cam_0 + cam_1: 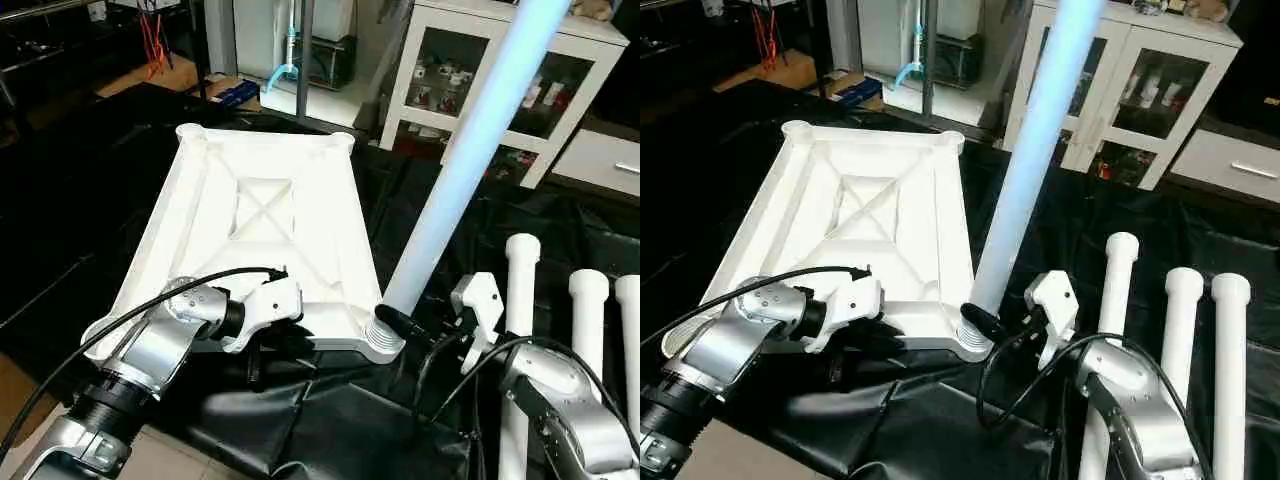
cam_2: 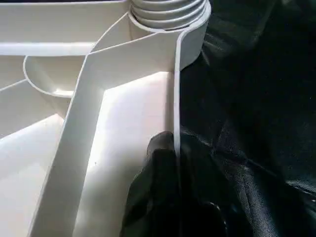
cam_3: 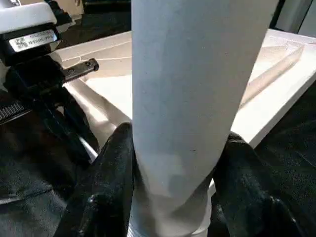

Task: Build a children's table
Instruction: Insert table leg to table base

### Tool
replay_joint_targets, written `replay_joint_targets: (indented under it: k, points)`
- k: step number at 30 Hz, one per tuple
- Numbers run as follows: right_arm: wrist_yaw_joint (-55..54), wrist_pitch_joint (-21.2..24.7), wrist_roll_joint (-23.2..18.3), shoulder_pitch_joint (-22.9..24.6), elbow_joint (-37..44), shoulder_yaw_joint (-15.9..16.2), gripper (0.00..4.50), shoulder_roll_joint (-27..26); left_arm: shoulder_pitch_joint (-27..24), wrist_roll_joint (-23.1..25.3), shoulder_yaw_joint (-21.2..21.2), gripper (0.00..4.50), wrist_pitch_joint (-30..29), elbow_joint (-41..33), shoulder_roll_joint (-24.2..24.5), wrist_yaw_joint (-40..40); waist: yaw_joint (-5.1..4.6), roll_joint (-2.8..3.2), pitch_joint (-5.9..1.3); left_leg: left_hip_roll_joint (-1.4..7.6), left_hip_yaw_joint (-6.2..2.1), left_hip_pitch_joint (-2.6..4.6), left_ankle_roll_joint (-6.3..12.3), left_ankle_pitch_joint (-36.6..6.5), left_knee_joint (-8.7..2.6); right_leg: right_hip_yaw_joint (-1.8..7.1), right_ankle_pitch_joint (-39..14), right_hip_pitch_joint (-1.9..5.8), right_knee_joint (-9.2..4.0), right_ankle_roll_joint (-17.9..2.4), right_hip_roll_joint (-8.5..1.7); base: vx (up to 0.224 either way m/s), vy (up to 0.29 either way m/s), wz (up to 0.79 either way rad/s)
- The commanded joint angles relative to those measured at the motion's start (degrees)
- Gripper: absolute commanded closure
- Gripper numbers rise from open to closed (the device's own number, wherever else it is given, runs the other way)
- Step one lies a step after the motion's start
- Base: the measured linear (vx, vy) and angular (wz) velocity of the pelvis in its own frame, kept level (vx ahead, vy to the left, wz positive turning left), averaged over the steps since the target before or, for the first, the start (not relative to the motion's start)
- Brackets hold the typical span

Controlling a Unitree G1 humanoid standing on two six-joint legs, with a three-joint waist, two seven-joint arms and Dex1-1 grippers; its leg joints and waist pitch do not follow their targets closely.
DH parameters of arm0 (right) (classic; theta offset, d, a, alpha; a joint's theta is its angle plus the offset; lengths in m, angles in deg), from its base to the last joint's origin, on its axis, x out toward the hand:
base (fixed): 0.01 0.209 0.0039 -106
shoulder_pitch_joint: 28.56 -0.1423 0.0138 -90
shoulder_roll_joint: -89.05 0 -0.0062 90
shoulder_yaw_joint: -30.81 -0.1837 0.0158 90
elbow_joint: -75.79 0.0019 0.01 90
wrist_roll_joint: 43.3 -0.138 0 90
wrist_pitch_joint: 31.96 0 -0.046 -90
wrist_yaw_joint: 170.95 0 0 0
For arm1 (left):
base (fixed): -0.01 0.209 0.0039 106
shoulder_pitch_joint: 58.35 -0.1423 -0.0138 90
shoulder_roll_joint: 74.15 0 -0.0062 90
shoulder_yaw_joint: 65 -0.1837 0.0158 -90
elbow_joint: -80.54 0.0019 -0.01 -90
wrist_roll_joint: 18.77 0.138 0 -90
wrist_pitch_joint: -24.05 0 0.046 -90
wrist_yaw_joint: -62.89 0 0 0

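Observation:
The white tabletop [image 1: 300,240] lies underside up on black cloth, its X-braced ribs showing. One long white leg [image 1: 470,150] leans up out of the near right corner socket [image 1: 383,340], its threaded end [image 2: 168,10] seated in it. My right gripper [image 1: 395,322] is shut on that leg just above the socket, a black finger [image 3: 106,187] pressed on each side of the tube. My left gripper [image 1: 258,355] is at the tabletop's near edge, shut on the rim, with one finger [image 2: 158,187] inside the wall.
Three spare white legs [image 1: 520,290] [image 1: 588,310] [image 1: 630,320] lie side by side on the cloth [image 1: 330,420] at the right. A white glass-door cabinet [image 1: 500,60] stands behind. A metal post [image 1: 303,60] rises beyond the tabletop's far edge.

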Motion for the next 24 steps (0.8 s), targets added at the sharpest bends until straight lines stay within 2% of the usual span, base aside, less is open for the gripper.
replay_joint_targets:
  k: [1,6,8,9,10,12,13,15,16,17,19,20,21,22,23,24]
  points:
    - [-0.87,6.29,5.70,3.76,-8.94,3.01,2.64,1.83,0.66,-3.34,2.63,4.50,0.62,-0.82,-0.79,1.31,-0.28,0.36,-1.09,3.96,-2.87,0.53,-1.04,-26.98,-5.42,2.86,-33.20,0.25,-5.62,-5.14,-4.09,0.000,0.000,0.00]
    - [-3.09,4.55,4.65,2.60,-9.08,1.36,2.64,-0.15,0.70,-3.08,2.81,4.50,0.67,-0.75,-0.98,2.24,-0.56,0.30,-1.03,3.90,-3.04,0.49,-1.24,-28.33,-5.42,2.76,-34.93,0.09,-5.84,-4.71,-4.13,0.000,0.000,0.00]
    - [-8.39,2.45,5.28,1.85,-9.84,-0.64,2.64,-3.19,0.87,-1.38,3.36,4.50,-0.94,-0.95,-1.63,6.12,-0.89,0.39,-0.92,3.90,-3.16,0.62,-1.72,-29.64,-5.42,2.67,-36.34,-0.23,-6.03,-4.35,-4.10,0.000,0.000,0.00]
    - [-8.40,2.45,5.28,1.84,-9.84,-0.64,2.64,-3.19,0.87,-1.38,3.36,4.50,-0.94,-0.95,-1.63,6.13,-1.02,0.42,-0.88,3.83,-3.23,0.65,-1.91,-30.17,-5.42,2.58,-36.91,-0.34,-6.12,-4.25,-4.09,0.000,0.000,0.00]
    - [-11.87,1.90,5.90,1.27,-10.74,-1.57,2.64,-4.70,1.05,-0.64,3.68,4.50,-2.66,-1.18,-2.30,8.26,-1.32,0.29,-0.77,3.73,-3.43,0.53,-2.08,-31.04,-5.44,2.31,-38.63,-0.24,-6.29,-3.60,-4.07,0.000,0.000,0.00]
    - [-15.62,1.38,6.75,0.58,-11.79,-2.31,2.64,-6.09,1.23,-0.29,4.16,4.50,-4.92,-1.56,-3.22,10.29,-1.61,0.41,-0.67,3.66,-3.66,0.75,-2.45,-32.13,-5.43,2.04,-40.70,-0.36,-6.66,-2.65,-4.12,0.000,0.000,0.00]
    - [-21.19,0.75,8.15,-0.43,-13.59,-3.20,2.64,-8.33,1.16,-0.98,5.24,4.50,-8.35,-3.05,-5.24,12.72,-2.32,0.53,-0.50,3.58,-4.00,0.77,-2.93,-33.37,-5.50,1.41,-41.87,-0.21,-6.99,-2.33,-4.19,0.000,0.000,0.00]
    - [-25.35,-0.17,9.58,-1.33,-15.28,-3.67,2.64,-9.93,1.12,-1.27,5.62,4.50,-10.62,-4.21,-6.53,13.98,-3.04,0.69,-0.55,3.57,-4.45,0.37,-3.30,-34.06,-5.78,0.94,-41.11,0.39,-6.93,-2.26,-4.23,0.000,0.000,0.00]
    - [-27.06,-0.47,10.15,-1.86,-16.25,-3.81,2.64,-10.71,1.23,-0.68,5.76,4.50,-11.25,-4.44,-7.19,15.48,-3.24,0.74,-0.75,3.50,-4.72,-0.02,-3.21,-33.60,-5.90,1.11,-40.16,0.83,-6.78,-2.18,-4.37,0.000,0.000,0.00]
    - [-28.70,-0.82,10.72,-2.46,-17.32,-3.89,2.64,-11.48,1.42,-0.05,5.93,4.50,-11.82,-4.48,-7.87,17.06,-3.37,1.04,-0.67,3.40,-4.77,0.15,-2.99,-33.89,-5.82,1.35,-39.23,0.34,-6.90,-2.78,-4.44,0.000,0.000,0.00]
    - [-30.78,-1.55,11.87,-3.21,-18.56,-3.84,2.64,-12.21,1.65,0.57,6.11,4.50,-12.56,-4.36,-8.60,18.90,-3.56,1.01,-0.55,3.27,-4.77,0.30,-2.62,-34.26,-5.72,1.31,-39.14,0.11,-7.16,-3.05,-4.38,0.000,0.000,0.00]
    - [-34.41,-1.86,12.99,-4.75,-20.88,-4.02,2.65,-13.70,2.23,1.78,6.96,4.50,-13.88,-3.72,-10.26,23.11,-4.03,1.23,-0.53,3.25,-4.77,0.65,-2.55,-35.35,-5.64,1.06,-38.45,-0.03,-7.41,-3.32,-4.27,0.000,0.000,0.00]
    - [-37.54,-1.82,13.70,-6.55,-23.62,-4.08,2.65,-15.13,2.82,2.55,7.87,4.50,-15.85,-3.23,-12.08,26.76,-4.33,1.37,-0.48,3.28,-4.85,0.59,-2.74,-35.89,-5.77,0.95,-37.66,-0.02,-7.27,-3.71,-4.17,0.000,0.000,0.00]
    - [-40.20,-1.39,14.25,-8.45,-26.42,-4.00,2.65,-16.35,3.52,3.03,8.94,4.50,-17.88,-2.63,-13.96,30.63,-5.00,1.39,-0.51,3.18,-5.15,0.29,-3.15,-36.70,-5.90,0.36,-37.11,0.46,-7.18,-3.68,-4.09,0.000,0.000,0.00]
    - [-40.20,-1.39,14.25,-8.45,-26.42,-4.00,2.65,-16.35,3.52,3.03,8.94,4.50,-17.88,-2.63,-13.96,30.63,-5.44,1.52,-0.69,3.28,-5.29,0.04,-3.43,-36.79,-6.10,0.13,-34.98,1.02,-6.82,-3.89,-4.23,0.000,0.000,0.00]
    - [-46.39,-1.05,15.56,-11.50,-30.69,-4.36,2.65,-18.18,4.71,4.77,10.32,4.50,-20.44,-1.78,-16.54,37.06,-5.39,1.67,-0.80,3.40,-5.25,0.05,-3.60,-36.37,-6.15,0.26,-33.62,1.14,-6.83,-4.16,-4.37,0.000,0.000,0.00]
